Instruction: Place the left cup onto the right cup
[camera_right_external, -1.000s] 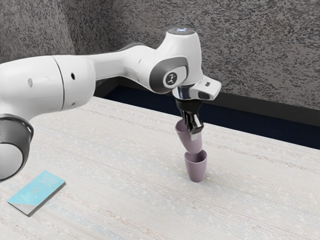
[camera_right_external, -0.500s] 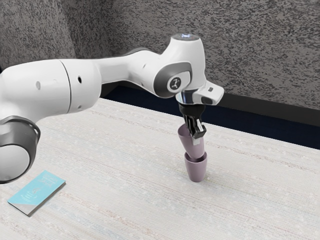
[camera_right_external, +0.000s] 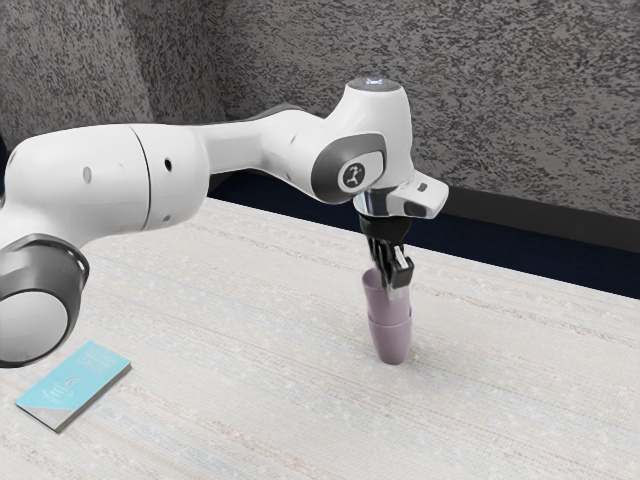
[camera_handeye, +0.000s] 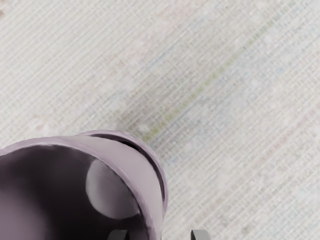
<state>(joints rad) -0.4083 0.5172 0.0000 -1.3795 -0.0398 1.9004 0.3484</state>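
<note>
Two mauve cups stand nested on the pale table (camera_right_external: 200, 330). The upper cup (camera_right_external: 382, 295) sits deep inside the lower cup (camera_right_external: 390, 342), almost upright. My black gripper (camera_right_external: 397, 275) is open around the upper cup's rim on the side toward the exterior view's right. In the wrist view the upper cup (camera_handeye: 75, 190) shows its dark inside just under my hand, and a thin arc of the lower cup's rim (camera_handeye: 161, 176) peeks out beside it. Two dark fingertips (camera_handeye: 200, 235) show at that view's lower edge.
A light blue card or thin book (camera_right_external: 74, 384) lies flat near the table's front corner at the exterior view's left. A dark band runs along the table's far edge below the grey speckled wall (camera_right_external: 520, 90).
My hand has come down and moved slightly toward the exterior view's right. The tilted upper cup has straightened and sunk well into the lower cup.
</note>
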